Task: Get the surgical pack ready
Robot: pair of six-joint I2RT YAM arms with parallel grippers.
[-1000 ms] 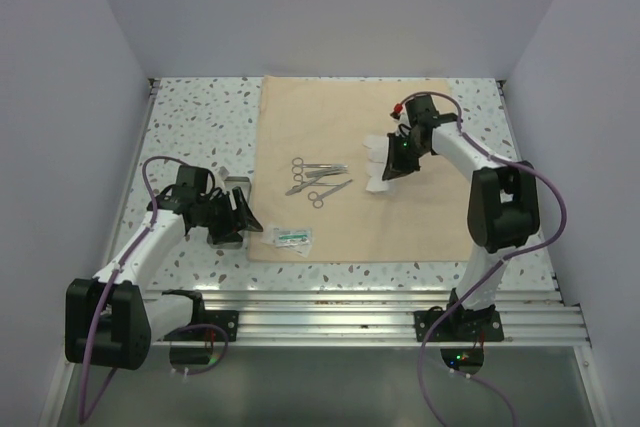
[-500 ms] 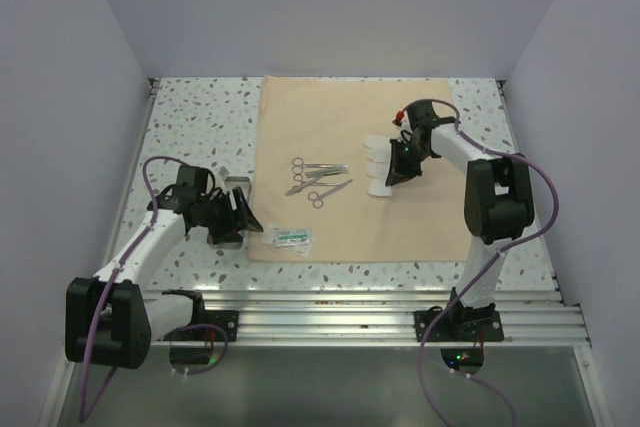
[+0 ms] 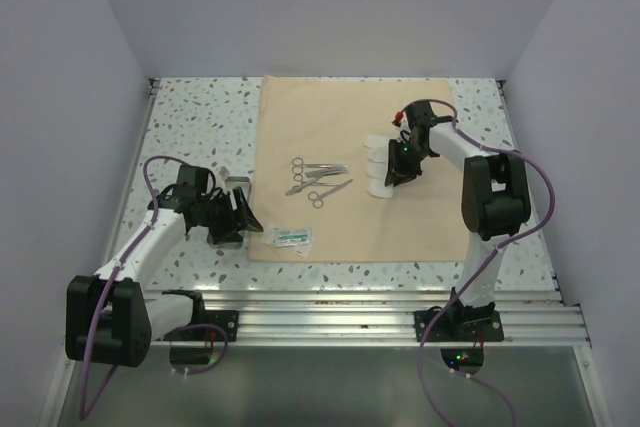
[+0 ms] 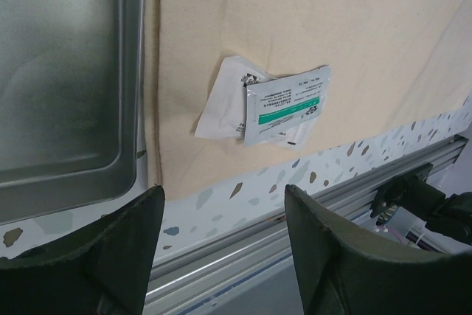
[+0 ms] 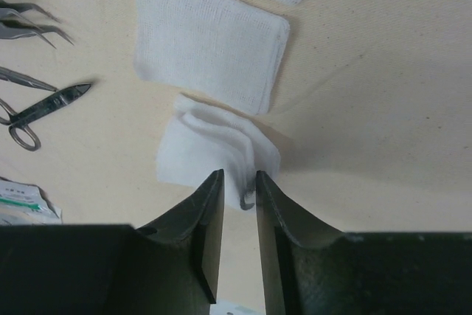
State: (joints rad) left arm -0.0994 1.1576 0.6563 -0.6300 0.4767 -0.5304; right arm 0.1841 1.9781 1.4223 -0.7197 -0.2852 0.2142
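- The right gripper [image 5: 237,176] was clamped a second ago. Now its jaws have cracked apart to a narrow gap, with a gauze square [image 5: 210,149] lying slack between the tips.
- That square sits on the right half of the beige cloth [image 3: 330,107], last in the gauze row, right of the scissor-like instruments [image 3: 315,179] at the cloth's middle.
- It reads as a release, so the gauze looks placed.
- The left gripper [image 4: 221,256] hasn't budged: wide open, empty, at the cloth's near-left edge by the steel tray [image 4: 66,71].

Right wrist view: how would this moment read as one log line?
right gripper: jaws slightly apart at edge of nearest gauze square on beige cloth | left gripper: open, empty, near steel tray
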